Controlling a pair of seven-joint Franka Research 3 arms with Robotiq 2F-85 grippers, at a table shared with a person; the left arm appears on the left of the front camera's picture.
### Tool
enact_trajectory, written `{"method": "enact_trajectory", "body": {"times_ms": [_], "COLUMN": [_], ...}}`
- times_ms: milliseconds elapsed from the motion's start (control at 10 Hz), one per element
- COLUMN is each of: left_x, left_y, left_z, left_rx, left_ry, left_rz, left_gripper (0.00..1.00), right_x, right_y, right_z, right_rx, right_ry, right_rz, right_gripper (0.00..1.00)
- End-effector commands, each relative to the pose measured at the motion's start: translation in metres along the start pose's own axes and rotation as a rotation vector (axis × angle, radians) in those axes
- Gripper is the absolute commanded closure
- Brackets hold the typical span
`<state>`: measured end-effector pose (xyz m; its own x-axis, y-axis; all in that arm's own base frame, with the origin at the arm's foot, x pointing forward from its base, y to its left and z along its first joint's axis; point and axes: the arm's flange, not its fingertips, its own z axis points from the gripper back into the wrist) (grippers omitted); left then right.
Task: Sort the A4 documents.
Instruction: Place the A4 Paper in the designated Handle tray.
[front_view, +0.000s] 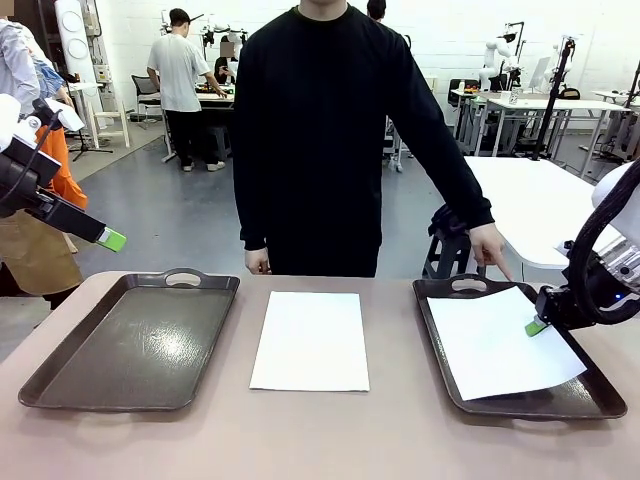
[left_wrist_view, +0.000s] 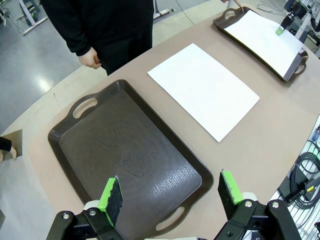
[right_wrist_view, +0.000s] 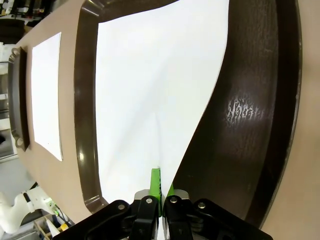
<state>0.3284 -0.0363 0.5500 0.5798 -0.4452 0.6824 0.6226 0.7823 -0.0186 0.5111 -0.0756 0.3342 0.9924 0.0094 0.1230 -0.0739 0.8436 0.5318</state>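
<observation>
One A4 document lies flat on the bare table between two dark brown trays. A second sheet lies skewed in the right tray, its right edge slightly raised. My right gripper is pinched on that edge. In the right wrist view its green pads stand almost together with the paper between them. My left gripper hangs high at the far left. It is open above the near end of the left tray, which holds nothing.
A person in black stands at the far side of the table. One hand points a finger down at the right tray's far handle; the other hand hangs by the table edge. Bare tabletop runs along the front.
</observation>
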Motion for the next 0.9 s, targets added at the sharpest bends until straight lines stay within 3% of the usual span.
{"method": "enact_trajectory", "body": {"times_ms": [0,800], "left_x": [-0.001,-0.001], "left_y": [0.0015,0.0015], "left_z": [0.0,0.0], "left_rx": [-0.016,-0.016], "left_ry": [-0.005,-0.005], "left_rz": [-0.01,-0.01], "left_gripper": [0.0,0.0], "right_x": [-0.0006,-0.0052], "right_y": [0.0049,0.0078], "right_z": [-0.0013,0.0058], "right_rx": [-0.004,-0.169], "right_ry": [0.009,0.092], "right_rz": [-0.018,-0.044], "right_gripper": [0.82,0.06]}}
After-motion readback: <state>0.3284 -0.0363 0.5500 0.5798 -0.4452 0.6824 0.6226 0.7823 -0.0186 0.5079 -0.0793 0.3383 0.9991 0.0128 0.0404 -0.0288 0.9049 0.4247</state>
